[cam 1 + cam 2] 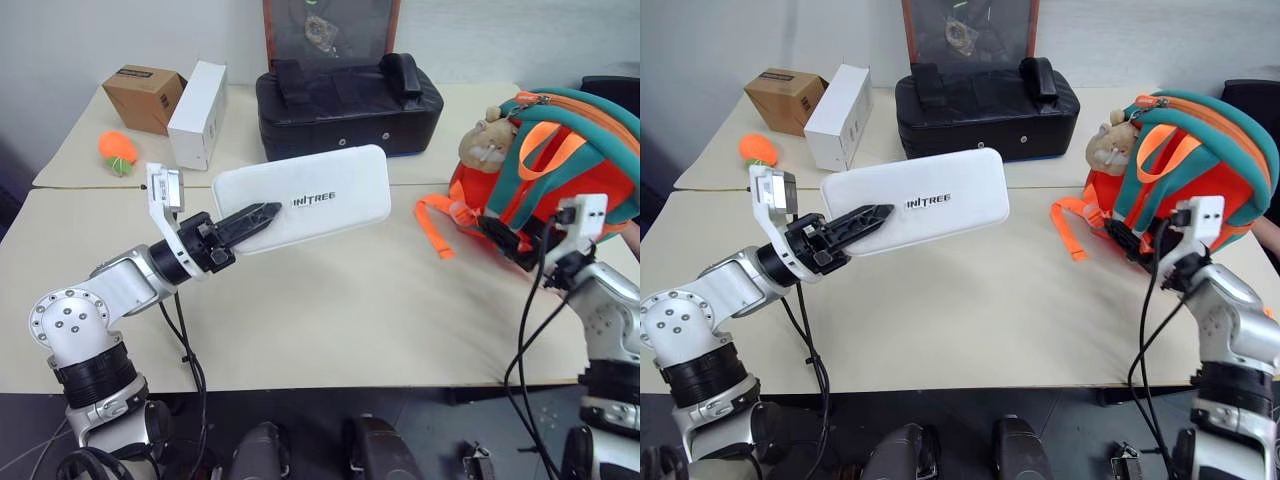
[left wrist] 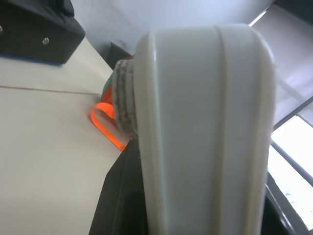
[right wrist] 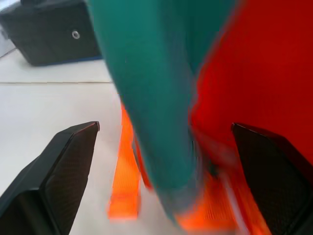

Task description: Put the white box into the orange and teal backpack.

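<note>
The left gripper (image 1: 255, 217) pinches the near end of the white box (image 1: 305, 198) and holds it lifted off the cream table (image 1: 330, 320), tilted slightly, with its long side running toward the middle of the table. Dark lettering on its top reads "INITREE". At the right, the right gripper (image 3: 164, 161) has its two black fingers spread wide on either side of a teal strap and the orange fabric of the orange and teal backpack (image 1: 560, 160), gripping nothing. The backpack stands on the table's right side, well apart from the box, with a tan plush toy (image 1: 485, 140) at its upper left and an orange webbing strap (image 1: 435, 225) trailing onto the tabletop. Farther back sits a black padded case (image 1: 345, 105). Behind the box on the left stand a white carton (image 1: 197, 115), with small print too fine to read, a brown cardboard box (image 1: 143, 97) bearing a dark label, and an orange ball (image 1: 117, 150).
</note>
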Motion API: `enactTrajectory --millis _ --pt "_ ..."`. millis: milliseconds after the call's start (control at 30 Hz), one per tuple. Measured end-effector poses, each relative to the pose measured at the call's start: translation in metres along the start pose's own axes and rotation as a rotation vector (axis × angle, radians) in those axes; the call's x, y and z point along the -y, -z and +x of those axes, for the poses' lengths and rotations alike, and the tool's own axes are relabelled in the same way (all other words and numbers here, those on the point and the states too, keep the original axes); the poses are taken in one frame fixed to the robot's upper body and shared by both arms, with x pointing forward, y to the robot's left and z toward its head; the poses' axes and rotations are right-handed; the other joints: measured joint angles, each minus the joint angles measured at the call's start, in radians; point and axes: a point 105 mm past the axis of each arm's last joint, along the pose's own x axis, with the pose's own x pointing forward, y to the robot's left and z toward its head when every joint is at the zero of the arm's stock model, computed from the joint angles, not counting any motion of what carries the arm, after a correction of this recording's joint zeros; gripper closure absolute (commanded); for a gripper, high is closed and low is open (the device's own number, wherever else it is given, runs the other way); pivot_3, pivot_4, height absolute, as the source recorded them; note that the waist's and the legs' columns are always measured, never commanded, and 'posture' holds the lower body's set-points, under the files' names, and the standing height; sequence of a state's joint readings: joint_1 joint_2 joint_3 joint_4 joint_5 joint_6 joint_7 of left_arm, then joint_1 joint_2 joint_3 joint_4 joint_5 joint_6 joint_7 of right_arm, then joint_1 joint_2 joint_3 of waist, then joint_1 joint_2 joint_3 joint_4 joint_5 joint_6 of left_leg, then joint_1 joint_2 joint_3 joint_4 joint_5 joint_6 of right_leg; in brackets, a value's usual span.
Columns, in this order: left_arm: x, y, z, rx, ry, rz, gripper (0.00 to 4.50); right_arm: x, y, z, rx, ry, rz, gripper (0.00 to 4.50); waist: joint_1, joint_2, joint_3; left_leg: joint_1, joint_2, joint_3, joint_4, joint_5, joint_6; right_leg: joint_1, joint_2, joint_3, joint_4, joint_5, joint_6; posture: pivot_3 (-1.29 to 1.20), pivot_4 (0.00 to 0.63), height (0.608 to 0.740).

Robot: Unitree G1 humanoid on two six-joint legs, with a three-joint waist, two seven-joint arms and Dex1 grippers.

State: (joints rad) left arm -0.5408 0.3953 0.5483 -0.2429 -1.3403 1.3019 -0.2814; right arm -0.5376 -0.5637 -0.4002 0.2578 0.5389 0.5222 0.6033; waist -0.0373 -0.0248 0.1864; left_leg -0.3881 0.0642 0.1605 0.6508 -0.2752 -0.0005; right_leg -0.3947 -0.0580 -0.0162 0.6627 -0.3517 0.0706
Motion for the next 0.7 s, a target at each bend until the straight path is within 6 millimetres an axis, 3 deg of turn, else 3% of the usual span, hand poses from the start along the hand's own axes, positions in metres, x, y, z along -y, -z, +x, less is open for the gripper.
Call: enactTrajectory --millis 67,233,400,533,633,700 --pt "0.003 -0.003 0.0 0.008 0.004 0.014 3.27 -0.01 -0.013 0.015 0.048 -0.04 0.026 0.04 0.002 0.0 0.0 0.0 0.0 0.0 0.0 0.0 0.0 0.0 0.0 0.0 0.0 0.0 0.0 0.0 0.15 0.74" --pt "0.002 -0.007 -0.002 0.001 -0.032 0.06 3.27 -0.021 -0.018 0.03 0.066 -0.097 0.02 1.65 0.005 0.0 0.0 0.0 0.0 0.0 0.0 0.0 0.0 0.0 0.0 0.0 -0.001 0.0 0.0 0.0 0.15 0.74" --pt "-0.006 -0.011 -0.005 0.022 -0.073 0.071 3.27 -0.029 -0.019 0.028 0.065 -0.173 0.001 3.28 0.006 0.0 0.0 0.0 0.0 0.0 0.0 0.0 0.0 0.0 0.0 0.0 -0.001 0.0 0.0 0.0 0.15 0.74" --pt "-0.011 -0.017 -0.008 0.032 -0.108 0.096 3.27 -0.053 -0.018 0.012 0.016 -0.342 -0.04 4.47 0.004 0.0 0.0 0.0 0.0 0.001 -0.002 0.0 0.0 -0.001 0.0 0.0 -0.001 0.0 0.0 0.0 0.15 0.74" --pt "-0.014 -0.022 -0.01 0.03 -0.117 0.112 3.27 -0.076 -0.022 -0.007 -0.034 -0.506 -0.043 4.47 0.006 0.0 0.0 -0.001 0.0 0.001 -0.003 0.0 0.0 -0.001 0.0 0.0 -0.002 0.0 0.0 0.0 0.15 0.74" --pt "-0.014 -0.029 -0.009 0.029 -0.115 0.13 3.27 -0.094 -0.026 -0.03 -0.131 -0.654 -0.027 4.47 0.009 0.001 0.001 -0.002 0.0 0.001 -0.003 0.0 0.0 -0.002 0.0 0.0 -0.002 0.0 0.0 0.0 0.15 0.74"
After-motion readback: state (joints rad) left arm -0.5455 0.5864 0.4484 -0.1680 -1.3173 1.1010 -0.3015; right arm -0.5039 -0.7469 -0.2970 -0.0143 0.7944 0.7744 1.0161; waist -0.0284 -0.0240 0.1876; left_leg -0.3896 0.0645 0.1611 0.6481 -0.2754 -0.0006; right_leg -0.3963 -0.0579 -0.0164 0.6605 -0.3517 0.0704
